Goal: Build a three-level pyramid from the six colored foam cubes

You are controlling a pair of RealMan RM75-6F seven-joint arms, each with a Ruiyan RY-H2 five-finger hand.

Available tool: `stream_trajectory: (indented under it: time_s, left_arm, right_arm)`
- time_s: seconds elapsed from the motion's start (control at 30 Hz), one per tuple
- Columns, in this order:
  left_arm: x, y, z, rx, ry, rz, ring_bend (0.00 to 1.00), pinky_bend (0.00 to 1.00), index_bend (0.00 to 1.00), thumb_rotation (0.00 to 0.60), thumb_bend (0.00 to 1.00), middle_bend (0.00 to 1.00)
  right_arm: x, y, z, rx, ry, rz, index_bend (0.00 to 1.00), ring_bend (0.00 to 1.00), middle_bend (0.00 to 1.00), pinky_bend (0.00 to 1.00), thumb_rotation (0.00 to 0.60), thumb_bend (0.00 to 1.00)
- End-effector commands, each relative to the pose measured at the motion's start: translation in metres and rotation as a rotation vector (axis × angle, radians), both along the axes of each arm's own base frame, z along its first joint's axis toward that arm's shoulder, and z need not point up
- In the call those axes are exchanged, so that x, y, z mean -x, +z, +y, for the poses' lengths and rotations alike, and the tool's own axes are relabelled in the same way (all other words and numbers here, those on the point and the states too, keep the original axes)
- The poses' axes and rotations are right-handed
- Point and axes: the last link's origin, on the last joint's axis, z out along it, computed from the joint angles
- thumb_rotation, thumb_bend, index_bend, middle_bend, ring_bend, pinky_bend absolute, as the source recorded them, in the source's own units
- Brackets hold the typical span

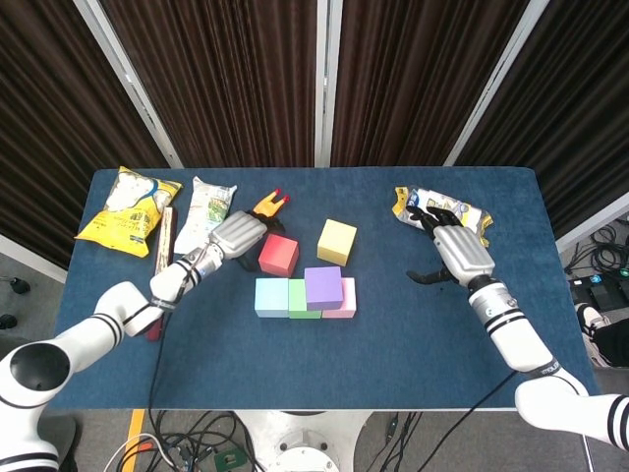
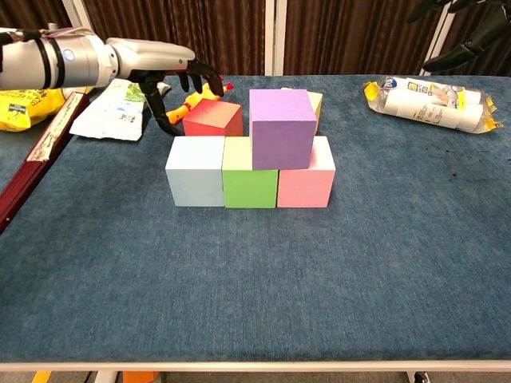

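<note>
In the middle of the head view a bottom row of light blue cube, green cube and pink cube stands on the blue table, with the purple cube already seated over the green and pink ones. The red cube sits just behind the row, left of centre, and the yellow cube behind it to the right. The left hand hovers just beside the red cube's left side, fingers apart and curved, holding nothing; the step in hand looks like grasping that cube for the second level. To do it well, the fingers should span opposite faces squarely, squeeze the foam lightly, and keep clear of the rubber chicken toy behind and the light blue cube in front. The right hand, at the frame's right near the snack packet, is open and empty.
</note>
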Motion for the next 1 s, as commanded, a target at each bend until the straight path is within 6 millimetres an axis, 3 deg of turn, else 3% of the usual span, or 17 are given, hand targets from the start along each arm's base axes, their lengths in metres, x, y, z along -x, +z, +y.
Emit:
stream_trajectory:
  time_s: [0.03, 0.27, 0.4, 0.63, 0.73, 1.0]
  left_arm:
    - [-0.004, -0.007, 0.001, 0.015, 0.013, -0.004, 0.19, 0.25, 0.21, 0.600, 0.09, 0.17]
    - [-0.004, -0.017, 0.003, 0.041, 0.084, -0.066, 0.20, 0.26, 0.29, 0.600, 0.16, 0.22]
    - [-0.001, -0.020, 0.003, 0.036, 0.091, -0.087, 0.26, 0.26, 0.39, 0.600, 0.20, 0.32]
    - [0.003, -0.018, 0.005, 0.022, 0.123, -0.143, 0.37, 0.28, 0.48, 0.600, 0.21, 0.46]
    - [0.008, -0.007, 0.007, -0.007, 0.143, -0.185, 0.38, 0.28, 0.48, 0.600, 0.21, 0.46]
    - [0.036, 0.054, 0.007, -0.139, 0.230, -0.291, 0.38, 0.29, 0.48, 0.600, 0.21, 0.46]
  right_arm:
    - [0.001, -0.001, 0.000, -0.003, -0.003, -0.002, 0.00, 0.00, 0.15, 0.00, 0.600, 0.12]
    - [0.005, 0.000, 0.000, 0.000, -0.013, -0.008, 0.00, 0.00, 0.15, 0.00, 0.600, 0.12]
    - [0.006, -0.001, 0.000, -0.001, -0.018, -0.012, 0.00, 0.00, 0.16, 0.00, 0.600, 0.12]
    - [0.006, -0.001, 0.001, 0.000, -0.014, -0.014, 0.00, 0.00, 0.16, 0.00, 0.600, 0.12]
    - [0.005, -0.001, 0.001, 0.001, -0.011, -0.015, 0.00, 0.00, 0.16, 0.00, 0.600, 0.12]
    - [0.004, -0.002, 0.002, 0.000, -0.002, -0.014, 0.00, 0.00, 0.16, 0.00, 0.600, 0.12]
